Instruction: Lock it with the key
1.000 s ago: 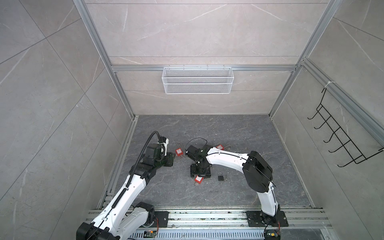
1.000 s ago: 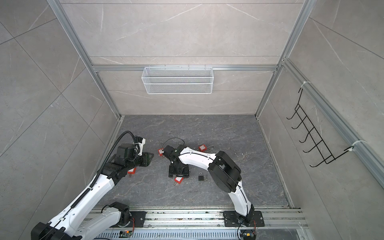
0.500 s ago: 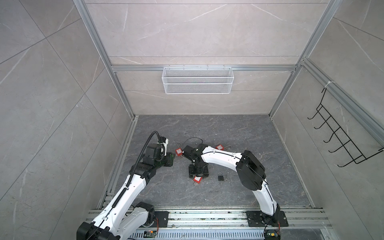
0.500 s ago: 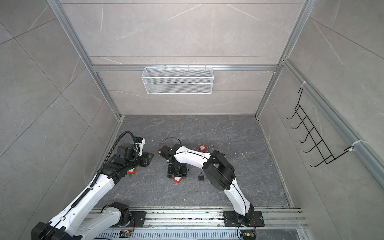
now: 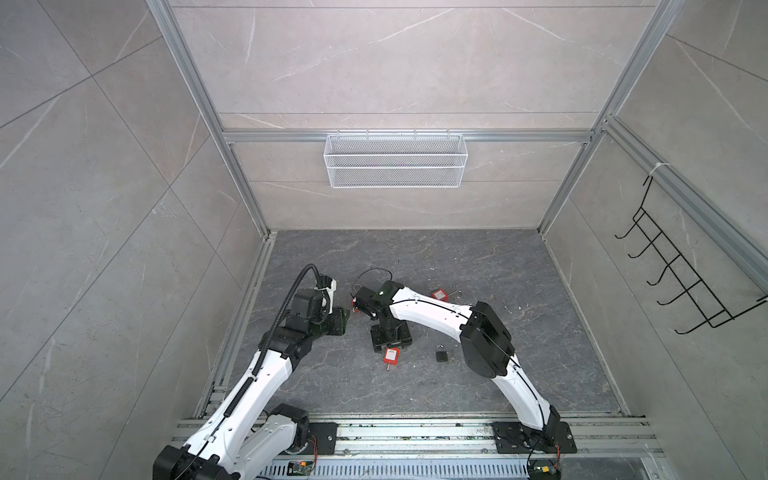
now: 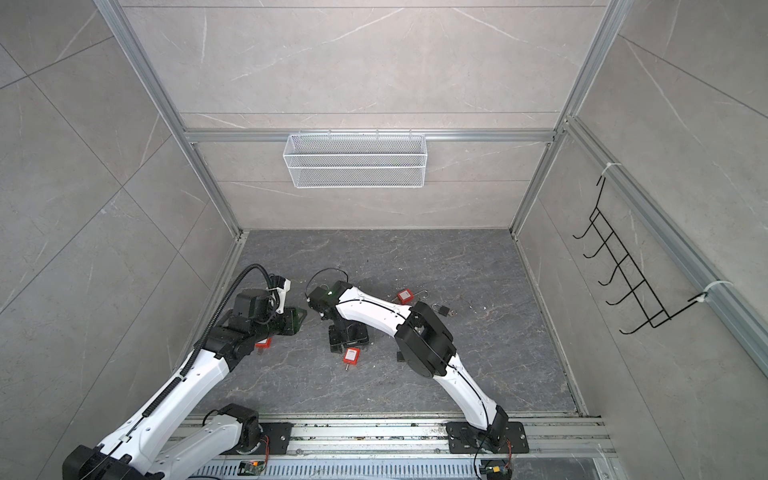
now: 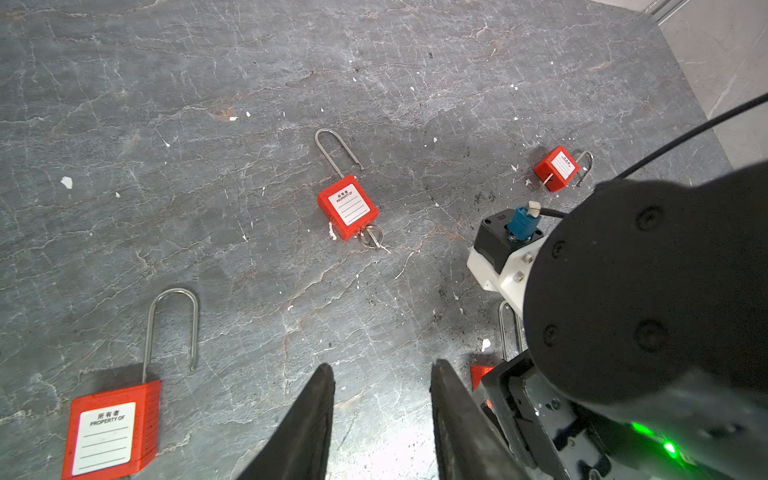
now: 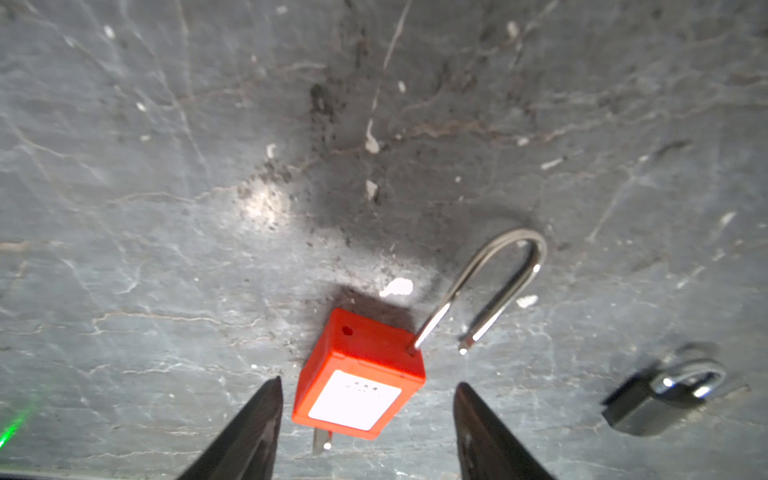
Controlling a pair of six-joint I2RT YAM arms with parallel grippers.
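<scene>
While hovering right gripper (image 8: 368, 383), released and empty, over red padlock (image 8: 357, 388) on floor (image 8: 166, 208), flanking its long sides: lying with open shackle (image 8: 498, 282) toward back wall (image 5: 395, 62), key (image 8: 322, 440) at opposite end. Idling left gripper (image 7: 382, 364) farther off, parted, empty.

On the tabletop (image 5: 478, 266) a padlock (image 5: 390, 356) is laid with a key (image 8: 322, 440) in its near end; a small padlock (image 5: 441, 354) is placed just to its right and a second padlock (image 5: 439, 295) farther behind. A wire basket (image 5: 395, 166) is hung on the back wall, a hook rack (image 5: 685, 266) on the right
</scene>
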